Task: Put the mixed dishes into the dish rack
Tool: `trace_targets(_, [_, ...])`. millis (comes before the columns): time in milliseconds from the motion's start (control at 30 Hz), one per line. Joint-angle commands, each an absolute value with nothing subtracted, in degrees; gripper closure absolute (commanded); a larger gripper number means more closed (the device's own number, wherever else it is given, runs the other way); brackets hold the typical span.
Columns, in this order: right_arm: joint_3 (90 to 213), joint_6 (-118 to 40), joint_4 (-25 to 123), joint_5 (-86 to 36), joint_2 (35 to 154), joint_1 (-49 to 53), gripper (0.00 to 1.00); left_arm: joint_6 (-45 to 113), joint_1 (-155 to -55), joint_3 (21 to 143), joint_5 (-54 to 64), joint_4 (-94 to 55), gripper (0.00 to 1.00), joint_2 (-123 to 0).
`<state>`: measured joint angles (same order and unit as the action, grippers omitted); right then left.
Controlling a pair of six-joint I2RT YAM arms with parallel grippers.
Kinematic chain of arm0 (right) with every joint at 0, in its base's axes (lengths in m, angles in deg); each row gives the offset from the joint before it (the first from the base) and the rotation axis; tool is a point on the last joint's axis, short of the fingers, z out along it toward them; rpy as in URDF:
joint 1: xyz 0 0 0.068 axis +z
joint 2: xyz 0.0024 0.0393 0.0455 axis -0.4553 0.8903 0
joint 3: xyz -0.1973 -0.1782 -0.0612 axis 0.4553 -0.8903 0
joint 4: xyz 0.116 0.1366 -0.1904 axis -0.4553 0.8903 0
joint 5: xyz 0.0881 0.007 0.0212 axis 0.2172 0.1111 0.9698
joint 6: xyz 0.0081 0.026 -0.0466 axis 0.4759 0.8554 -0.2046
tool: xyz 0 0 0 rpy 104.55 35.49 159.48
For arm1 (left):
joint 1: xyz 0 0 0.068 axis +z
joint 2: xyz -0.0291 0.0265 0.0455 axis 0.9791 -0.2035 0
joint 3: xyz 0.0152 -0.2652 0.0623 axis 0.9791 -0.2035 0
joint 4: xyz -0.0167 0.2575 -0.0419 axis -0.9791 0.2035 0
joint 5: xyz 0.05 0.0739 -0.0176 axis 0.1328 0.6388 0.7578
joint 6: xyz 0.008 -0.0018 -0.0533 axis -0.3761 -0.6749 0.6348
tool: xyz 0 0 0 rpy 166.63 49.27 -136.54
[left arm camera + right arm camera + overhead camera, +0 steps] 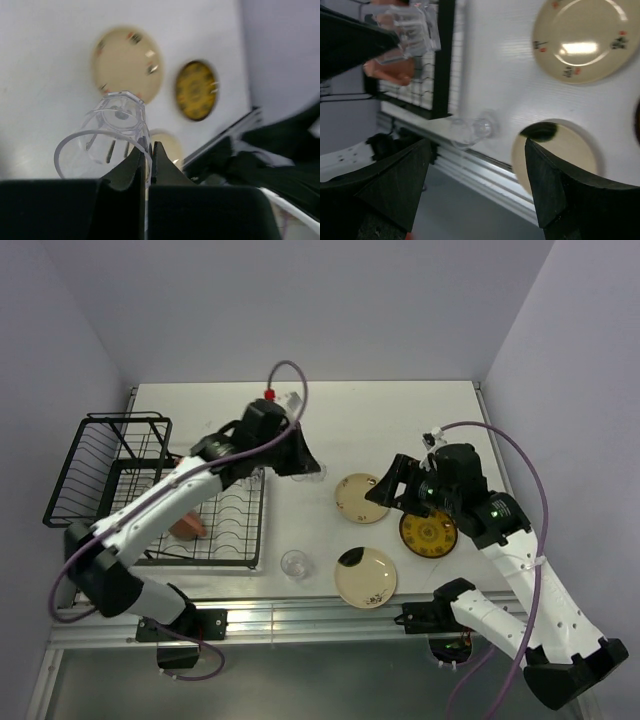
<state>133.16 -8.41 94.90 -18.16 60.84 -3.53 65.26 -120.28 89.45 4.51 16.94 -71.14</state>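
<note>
My left gripper (pixel 148 150) is shut on the rim of a small clear glass (pixel 107 135), one finger inside and one outside. In the top view this glass (pixel 311 472) hangs just right of the black wire dish rack (pixel 110 455). A pink mug (pixel 187 527) lies in the rack. Another clear glass (pixel 296 563) stands on the table near the front edge. Two cream floral plates (pixel 362 498) (pixel 365 577) and a yellow ornate plate (pixel 428 532) lie to the right. My right gripper (pixel 388 490) hovers open over the plates with nothing in it; its fingers (pixel 395 185) frame the standing glass (pixel 472 130).
The table's aluminium front rail (pixel 330 612) runs just below the near cream plate. The right arm (pixel 500 530) covers part of the yellow plate. The near cream plate (pixel 560 150) carries a dark patch on its rim. Side walls stand close on both sides.
</note>
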Motion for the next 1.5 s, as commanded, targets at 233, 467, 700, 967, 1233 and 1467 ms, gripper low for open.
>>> trace_targets(233, [124.25,23.59,50.44,8.56,62.79,-7.31,0.18,81.99,-118.42,71.29,-2.65,-22.93,1.0,-46.56])
trace_targets(467, [128.37,32.74,36.71,2.85,68.5,-5.03,0.19,87.98,-118.42,63.54,2.09,-35.42,1.0,-39.26])
trace_targets(700, [136.63,33.37,34.93,-2.95,75.88,1.56,0.19,87.45,-118.42,64.07,1.83,-37.27,1.0,-39.0])
trace_targets(967, [139.63,33.37,33.7,-4.54,79.15,5.61,0.23,88.07,-118.34,62.84,2.89,-38.33,1.0,-38.03])
trace_targets(1233, [141.12,31.01,34.93,-4.8,79.67,6.58,0.83,88.33,-118.34,62.58,1.49,-38.5,1.0,-37.94])
trace_targets(1467, [149.26,22.32,43.53,-7.17,83.88,6.58,1.0,82.63,-118.34,64.94,3.92,-24.24,0.19,-33.55])
